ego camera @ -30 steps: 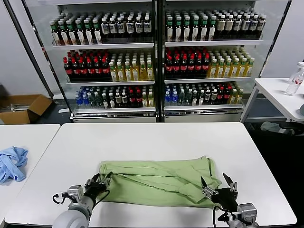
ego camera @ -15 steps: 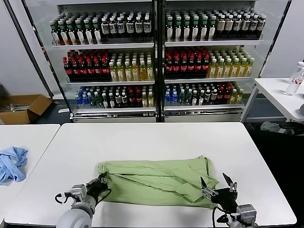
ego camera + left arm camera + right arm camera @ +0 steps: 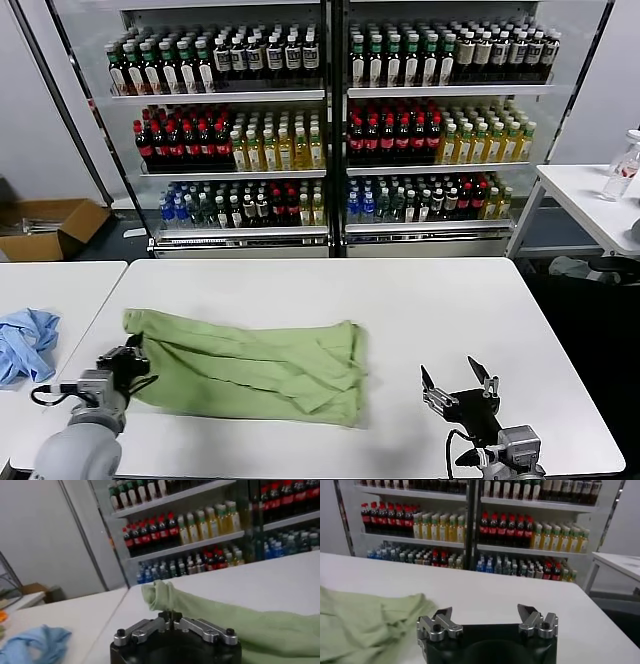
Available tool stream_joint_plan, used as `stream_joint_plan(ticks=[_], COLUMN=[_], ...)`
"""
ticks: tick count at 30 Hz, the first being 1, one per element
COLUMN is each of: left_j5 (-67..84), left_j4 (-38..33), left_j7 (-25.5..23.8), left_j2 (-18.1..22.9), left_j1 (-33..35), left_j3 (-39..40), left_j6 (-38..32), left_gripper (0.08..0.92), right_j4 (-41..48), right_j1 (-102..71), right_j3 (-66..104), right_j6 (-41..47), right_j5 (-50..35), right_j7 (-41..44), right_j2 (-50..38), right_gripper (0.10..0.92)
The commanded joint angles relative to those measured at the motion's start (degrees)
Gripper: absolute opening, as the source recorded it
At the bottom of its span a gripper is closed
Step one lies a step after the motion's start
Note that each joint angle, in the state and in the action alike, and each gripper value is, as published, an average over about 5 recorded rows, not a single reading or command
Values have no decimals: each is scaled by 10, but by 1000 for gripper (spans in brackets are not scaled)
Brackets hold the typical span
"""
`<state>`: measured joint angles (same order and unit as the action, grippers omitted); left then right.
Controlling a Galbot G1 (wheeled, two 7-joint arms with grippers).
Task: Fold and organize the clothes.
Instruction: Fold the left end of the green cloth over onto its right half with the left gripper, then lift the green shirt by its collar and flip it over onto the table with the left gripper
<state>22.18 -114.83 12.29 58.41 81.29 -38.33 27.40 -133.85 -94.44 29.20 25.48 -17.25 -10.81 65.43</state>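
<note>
The light green polo shirt (image 3: 255,366) lies folded in a long band on the left half of the white table (image 3: 420,300). My left gripper (image 3: 130,358) is shut on the shirt's left end at the table's left edge; in the left wrist view (image 3: 170,614) its jaws pinch the green fabric (image 3: 225,617). My right gripper (image 3: 458,385) is open and empty near the table's front right, apart from the shirt. In the right wrist view (image 3: 487,617) the shirt (image 3: 365,622) lies off to one side. The collar, buttons and chest print are hidden.
A light blue cloth (image 3: 25,343) lies on a second table at the left. Drink coolers (image 3: 330,120) stand behind the table. A cardboard box (image 3: 45,225) sits on the floor at back left. Another table with a bottle (image 3: 622,165) stands at the right.
My left gripper has pulled the shirt leftward across the table. The shirt's right end has slid away from my right gripper, which stays open in place.
</note>
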Motion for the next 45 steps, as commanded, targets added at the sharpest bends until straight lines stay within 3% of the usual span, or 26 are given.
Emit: stream_joint_plan(ticks=[1, 7, 23, 27, 30, 32, 35, 39, 45], left_j5=[205, 215, 165, 129, 123, 123, 99, -16, -28], left_j4=[-159, -139, -26, 6, -56, -130, -187, -104, -12], left_j7=[-31, -21, 71, 65, 29, 3, -22, -80, -79], left_j2=[29, 99, 204, 242, 220, 183, 113, 49, 68], left_j1=[16, -33, -134, -144, -117, -78, -4, 63, 54], left_j3=[111, 241, 319, 344, 338, 310, 209, 59, 66], left_j6=[57, 56, 53, 4, -32, -36, -31, -43, -21], left_gripper=[87, 87, 87, 114, 188, 240, 327, 448, 622], right_j4=[0, 0, 7, 1, -6, -9, -9, -4, 3], right_j1=[9, 6, 6, 5, 3, 1, 0, 5, 12], right_j3=[5, 11, 4, 2, 5, 8, 11, 6, 0], right_j6=[0, -2, -9, -8, -7, -7, -8, -9, -10], right_j5=[1, 5, 12, 14, 14, 14, 13, 13, 15], right_j7=[0, -1, 2, 2, 3, 3, 4, 5, 5], right_j2=[1, 9, 16, 16, 13, 11, 10, 10, 10], right_gripper=[823, 823, 823, 823, 823, 823, 822, 823, 822])
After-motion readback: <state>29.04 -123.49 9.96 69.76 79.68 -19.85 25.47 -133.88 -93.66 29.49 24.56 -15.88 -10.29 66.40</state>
